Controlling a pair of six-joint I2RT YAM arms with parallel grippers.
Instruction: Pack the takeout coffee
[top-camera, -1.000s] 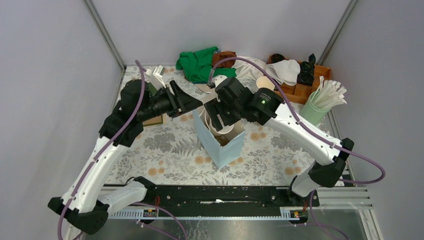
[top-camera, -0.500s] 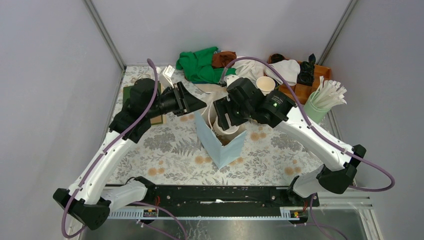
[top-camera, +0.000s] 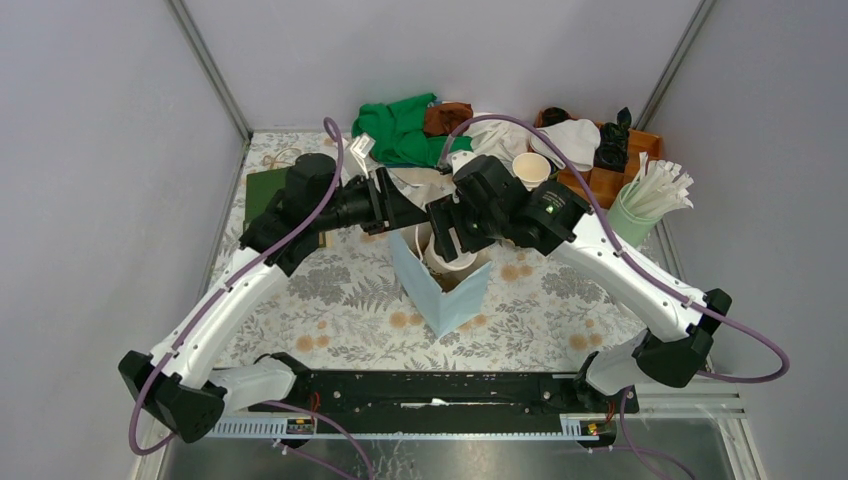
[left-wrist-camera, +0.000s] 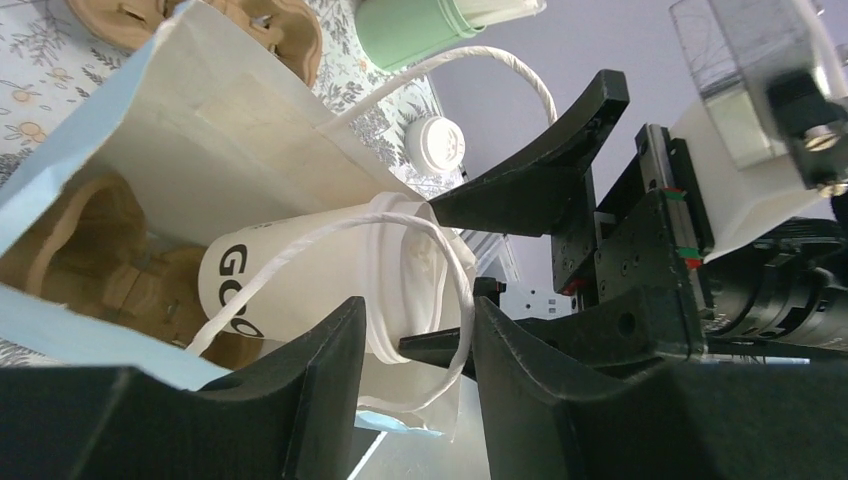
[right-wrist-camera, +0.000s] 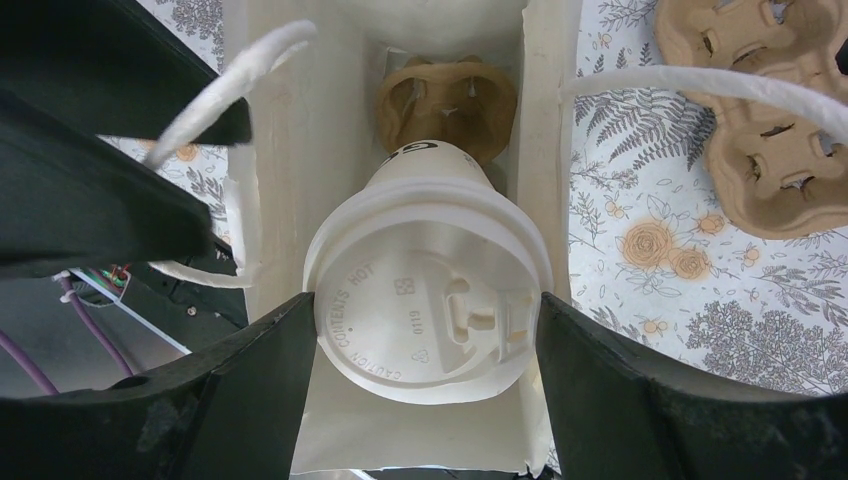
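Observation:
The takeout coffee (right-wrist-camera: 425, 310), a pale cup with a white lid, hangs in the mouth of a paper bag (top-camera: 440, 295) that is blue outside and cream inside. My right gripper (right-wrist-camera: 427, 320) is shut on its lid, one finger on each side. A brown pulp tray (right-wrist-camera: 445, 100) lies at the bottom of the bag, below the cup. My left gripper (left-wrist-camera: 418, 320) is at the bag's left rim with its jaws apart. The white cord handle (left-wrist-camera: 455, 290) loops through that gap, unpinched. In the left wrist view the cup (left-wrist-camera: 300, 275) tilts into the bag.
A second pulp tray (right-wrist-camera: 770, 150) lies on the floral cloth right of the bag. At the back are green cloth (top-camera: 400, 125), an open paper cup (top-camera: 531, 168), a wooden organiser (top-camera: 610, 170) and a green holder of white sticks (top-camera: 640, 210). A dark green board (top-camera: 270, 190) lies left.
My left arm has moved slightly right and down, its gripper staying near the bag's rim and handle. My right gripper shifted slightly right with the cup, then held still.

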